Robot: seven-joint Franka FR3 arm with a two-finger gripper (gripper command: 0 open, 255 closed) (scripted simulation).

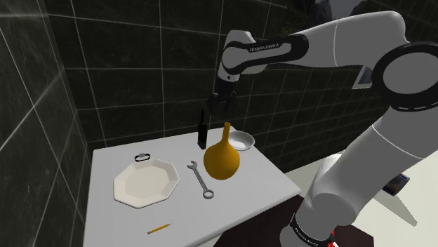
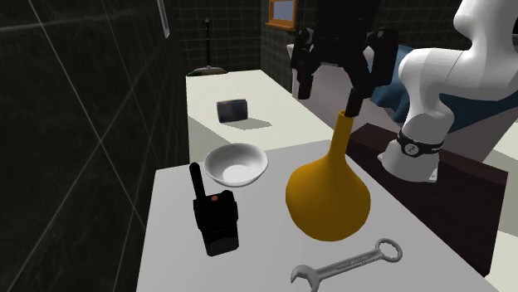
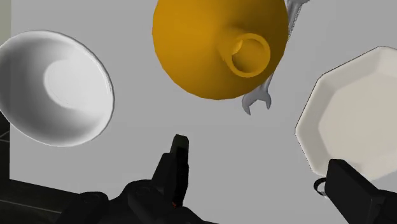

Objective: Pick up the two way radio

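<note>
The black radio (image 1: 201, 132) stands upright near the far edge of the white table (image 1: 267, 184), antenna up, close to the dark tiled wall. In the shoulder view it is just left of the orange vase (image 1: 222, 160) and the white bowl (image 1: 243, 141). In the second exterior view the bowl sits just behind it and the vase is beside it on the right. The gripper (image 1: 215, 107) hangs in the air above the radio, apart from it, its 2 fingers (image 3: 353, 191) spread wide. In the wrist view the radio lies below and between them, nearer 1 finger than the other, touched by neither. A wrench (image 1: 200, 179) and a plate (image 1: 146, 182) lie farther from the wall.
</note>
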